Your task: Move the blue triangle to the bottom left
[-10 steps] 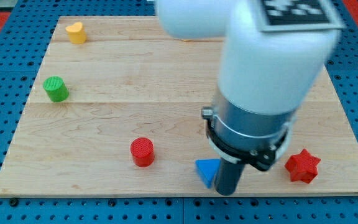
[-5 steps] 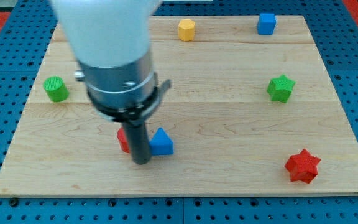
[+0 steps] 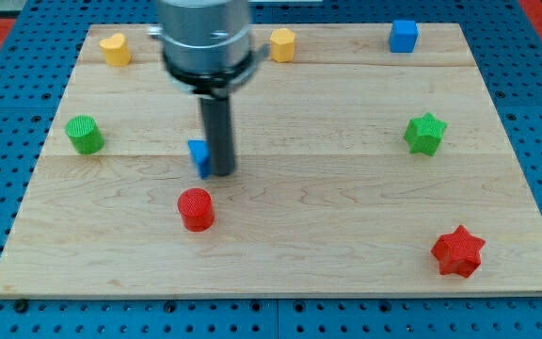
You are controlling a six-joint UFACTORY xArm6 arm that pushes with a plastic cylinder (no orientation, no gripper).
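The blue triangle (image 3: 199,155) lies left of the board's middle, partly hidden behind the rod. My tip (image 3: 219,173) rests on the board against the triangle's right side. The red cylinder (image 3: 196,209) stands just below the triangle and tip, apart from both. The green cylinder (image 3: 85,135) stands at the left edge, level with the triangle.
A yellow heart-like block (image 3: 114,48) is at the top left and a yellow hexagon (image 3: 282,44) at the top middle. A blue cube (image 3: 403,35) is at the top right, a green star (image 3: 425,133) at the right, a red star (image 3: 458,250) at the bottom right.
The rod has moved up the board. The blue triangle has gone from beside the red cylinder to a spot straight above it.
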